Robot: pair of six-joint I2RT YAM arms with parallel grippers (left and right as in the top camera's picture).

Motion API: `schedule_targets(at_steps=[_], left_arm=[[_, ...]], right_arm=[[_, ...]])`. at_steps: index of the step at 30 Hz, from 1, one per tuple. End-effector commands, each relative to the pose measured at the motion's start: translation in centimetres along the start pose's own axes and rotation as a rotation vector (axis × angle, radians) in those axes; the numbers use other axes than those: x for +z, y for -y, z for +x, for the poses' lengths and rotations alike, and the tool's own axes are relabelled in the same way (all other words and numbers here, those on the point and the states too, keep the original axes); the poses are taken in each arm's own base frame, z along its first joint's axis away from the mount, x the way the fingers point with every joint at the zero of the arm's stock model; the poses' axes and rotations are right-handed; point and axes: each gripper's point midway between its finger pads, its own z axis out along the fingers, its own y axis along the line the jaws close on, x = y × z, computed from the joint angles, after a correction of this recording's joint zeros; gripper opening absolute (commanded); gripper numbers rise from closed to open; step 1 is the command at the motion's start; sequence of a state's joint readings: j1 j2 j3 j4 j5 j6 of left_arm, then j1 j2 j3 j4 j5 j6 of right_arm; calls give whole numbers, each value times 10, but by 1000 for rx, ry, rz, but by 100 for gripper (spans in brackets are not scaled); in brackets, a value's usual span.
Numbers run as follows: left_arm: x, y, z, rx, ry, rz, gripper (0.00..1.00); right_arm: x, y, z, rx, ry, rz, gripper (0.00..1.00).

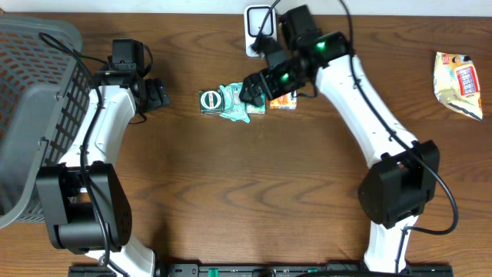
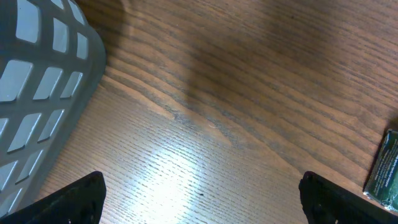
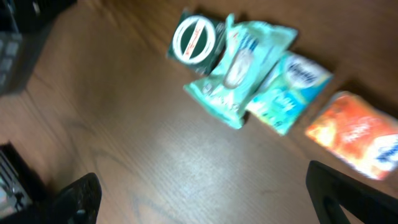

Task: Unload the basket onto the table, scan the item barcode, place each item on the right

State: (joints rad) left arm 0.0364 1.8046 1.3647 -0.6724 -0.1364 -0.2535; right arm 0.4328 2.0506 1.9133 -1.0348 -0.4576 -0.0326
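A brown wooden surface (image 1: 254,192) is lying under both my arms. On it I am counting one grey basket (image 1: 31,92), four packets in one row and one snack bag (image 1: 459,83) off on its own. My left fingers (image 2: 74,202) are standing wide apart, gripping nothing and touching nothing. The basket is sitting just off their left tip, and the dark green packet (image 2: 385,168) is peeking in beside their right tip. My right fingers (image 3: 348,193) are spreading just as wide, empty, hovering over bare wood. Ahead of them the row is running: dark green packet, teal packet (image 3: 242,68) touching it, pale blue packet (image 3: 289,90), orange packet (image 3: 354,134). The snack bag is lying well apart from both pairs of fingers.
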Motion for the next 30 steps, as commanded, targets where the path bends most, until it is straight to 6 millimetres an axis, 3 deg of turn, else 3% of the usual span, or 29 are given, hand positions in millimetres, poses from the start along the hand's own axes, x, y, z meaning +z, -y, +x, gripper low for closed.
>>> schedule_targets(at_steps=[1,8,13,22,30], left_arm=[[1,-1,2,15,-4,-7,98],[1,-1,2,15,-4,-7,97],[1,-1,2,15,-4,-7,97],[1,-1,2,15,-4,-7,98],[1,-1,2,15,-4,-7,98]], right_arm=[[19,-5,12,-5,-31,-5,99],[48,-3,23,-26,-27,-13,99],[60,2,30,71,-26,-13,99],[63,-2,35,213,-45,-17,99],[71,-22,39,184,-65,-31,99]])
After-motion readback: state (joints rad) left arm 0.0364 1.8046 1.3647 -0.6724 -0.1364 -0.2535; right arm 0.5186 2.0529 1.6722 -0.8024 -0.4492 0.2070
